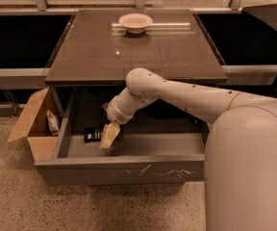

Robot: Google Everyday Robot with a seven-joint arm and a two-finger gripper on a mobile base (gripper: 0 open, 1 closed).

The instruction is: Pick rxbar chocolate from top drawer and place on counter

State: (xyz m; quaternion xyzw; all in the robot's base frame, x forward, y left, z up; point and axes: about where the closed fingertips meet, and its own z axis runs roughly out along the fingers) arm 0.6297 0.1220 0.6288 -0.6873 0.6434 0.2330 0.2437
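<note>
I am holding the pale tapered gripper (110, 135) inside the wide grey metal top drawer (124, 170), just beside the flat black rxbar chocolate (92, 134) lying at its left. Whether it is open I cannot tell. The bar is looking light and slick, so I am aiming across its narrow width.

A: What lies on the tabletop (129, 57)?
B: 1 pale bowl (135, 22) near the far edge, and a long pale strip (172, 27) crosswise by it.
A: And the pincer (108, 137)?
B: Below the tabletop's front edge, down in the open top drawer (129, 170).
A: The floor (13, 201)?
B: Speckled. 1 cardboard box (32, 126) stands on it, just left of the drawer.
</note>
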